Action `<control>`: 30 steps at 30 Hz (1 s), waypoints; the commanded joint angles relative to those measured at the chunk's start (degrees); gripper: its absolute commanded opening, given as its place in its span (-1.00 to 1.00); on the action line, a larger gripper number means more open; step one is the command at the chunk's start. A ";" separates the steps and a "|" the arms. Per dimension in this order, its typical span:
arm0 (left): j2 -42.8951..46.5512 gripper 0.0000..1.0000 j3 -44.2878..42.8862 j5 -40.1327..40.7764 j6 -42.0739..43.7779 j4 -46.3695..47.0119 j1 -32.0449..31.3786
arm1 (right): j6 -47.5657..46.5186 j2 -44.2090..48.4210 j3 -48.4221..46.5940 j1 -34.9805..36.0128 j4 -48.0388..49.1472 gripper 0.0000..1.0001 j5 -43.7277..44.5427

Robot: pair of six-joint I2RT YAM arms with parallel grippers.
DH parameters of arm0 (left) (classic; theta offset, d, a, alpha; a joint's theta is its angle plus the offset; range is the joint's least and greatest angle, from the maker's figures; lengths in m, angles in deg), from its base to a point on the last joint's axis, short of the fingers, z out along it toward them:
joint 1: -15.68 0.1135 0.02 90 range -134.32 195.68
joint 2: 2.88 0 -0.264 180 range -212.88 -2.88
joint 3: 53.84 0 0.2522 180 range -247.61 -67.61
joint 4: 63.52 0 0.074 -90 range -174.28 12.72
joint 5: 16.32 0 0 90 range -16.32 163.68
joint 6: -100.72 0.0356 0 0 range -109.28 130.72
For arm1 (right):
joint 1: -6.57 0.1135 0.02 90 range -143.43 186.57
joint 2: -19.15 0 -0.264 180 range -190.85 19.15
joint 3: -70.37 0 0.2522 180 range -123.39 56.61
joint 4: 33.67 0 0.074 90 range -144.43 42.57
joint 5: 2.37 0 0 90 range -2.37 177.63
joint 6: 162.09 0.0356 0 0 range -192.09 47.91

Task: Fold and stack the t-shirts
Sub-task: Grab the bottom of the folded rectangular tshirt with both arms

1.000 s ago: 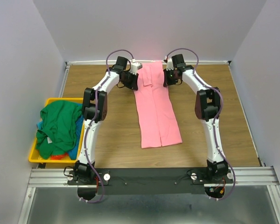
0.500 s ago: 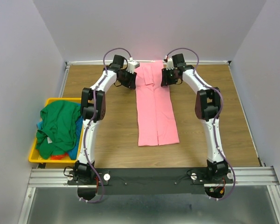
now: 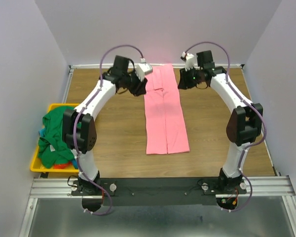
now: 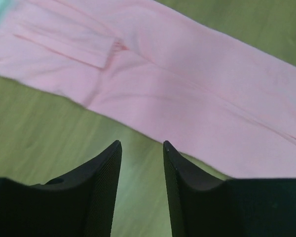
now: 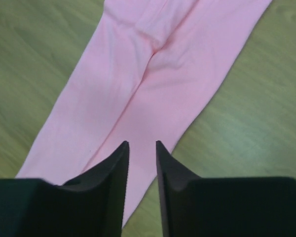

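A pink t-shirt (image 3: 164, 111) lies on the table as a long narrow strip, its sides folded in, running from the back edge toward the front. My left gripper (image 3: 139, 85) hovers just left of its far end, jaws open and empty (image 4: 142, 144), with the pink cloth (image 4: 187, 94) beyond the fingertips. My right gripper (image 3: 183, 81) hangs just right of the far end, open and empty (image 5: 142, 143), above the pink strip (image 5: 153, 84). A green t-shirt (image 3: 59, 136) is heaped in the yellow bin, with bits of blue and orange under it.
The yellow plastic bin (image 3: 54, 107) stands at the table's left edge. White walls close in the back and both sides. A metal rail (image 3: 163, 186) carrying both arm bases runs along the near edge.
Both grippers have let go of the pink t-shirt's far end and opened. They have risen and drawn slightly outward. The shirt's near end has slid a little to the left.
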 commanded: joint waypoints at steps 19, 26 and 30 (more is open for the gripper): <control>0.18 -0.48 33.67 4.75 5.82 4.74 -13.31 | 1.70 6.06 41.28 5.93 2.26 -0.60 -4.89; 5.88 -0.42 35.26 3.27 7.05 3.51 -13.22 | 3.81 11.32 41.38 7.16 2.35 -0.57 -5.15; 14.40 -0.12 34.12 3.00 6.88 2.89 -13.31 | 1.18 21.33 36.30 7.16 0.95 -0.16 -3.14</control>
